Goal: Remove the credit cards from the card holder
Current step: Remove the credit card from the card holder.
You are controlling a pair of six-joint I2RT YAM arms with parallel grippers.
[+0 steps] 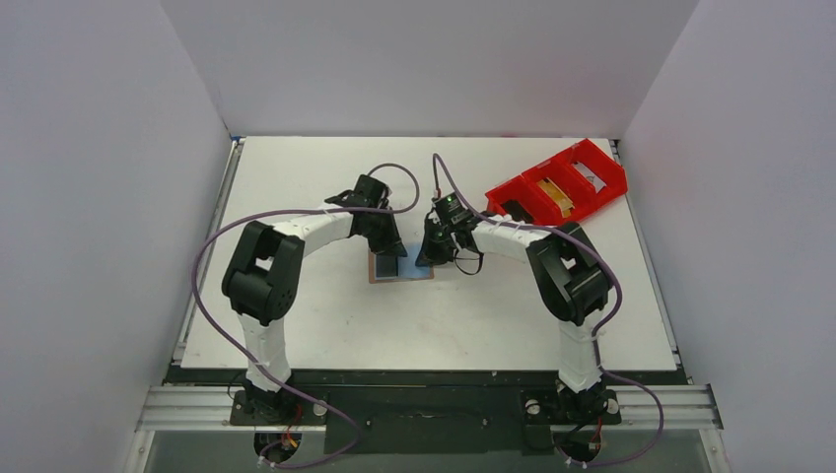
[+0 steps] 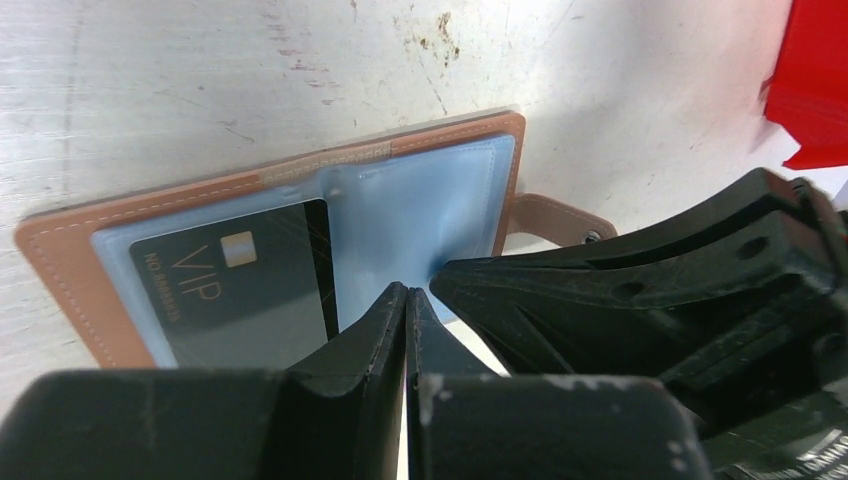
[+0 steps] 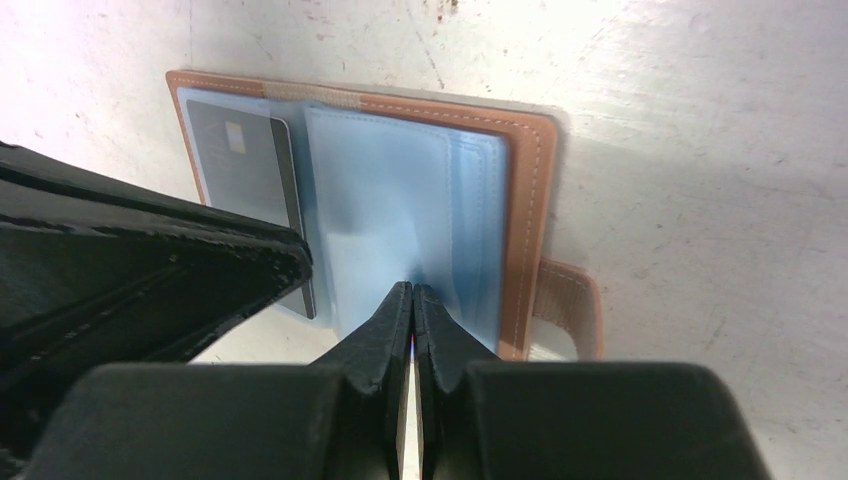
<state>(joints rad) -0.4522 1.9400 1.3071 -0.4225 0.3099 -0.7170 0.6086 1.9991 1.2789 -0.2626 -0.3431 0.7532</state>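
The card holder (image 1: pixel 401 269) lies open and flat on the table, tan-brown outside with pale blue-grey sleeves inside. In the left wrist view the card holder (image 2: pixel 300 180) has a black VIP card (image 2: pixel 235 290) in its left sleeve and its tab (image 2: pixel 560 215) at the right. My left gripper (image 2: pixel 407 290) is shut, its tip on the middle blue sleeve. In the right wrist view the card holder (image 3: pixel 520 200) shows the same dark card (image 3: pixel 250 170). My right gripper (image 3: pixel 412 287) is shut, its tip on the blue sleeve (image 3: pixel 390 200). Both grippers (image 1: pixel 386 246) (image 1: pixel 434 251) meet over the holder.
A red compartment tray (image 1: pixel 557 187) with small items stands at the back right, and its edge shows in the left wrist view (image 2: pixel 815 90). The other arm's black gripper body crowds each wrist view (image 2: pixel 640 290) (image 3: pixel 150 270). White walls enclose the table.
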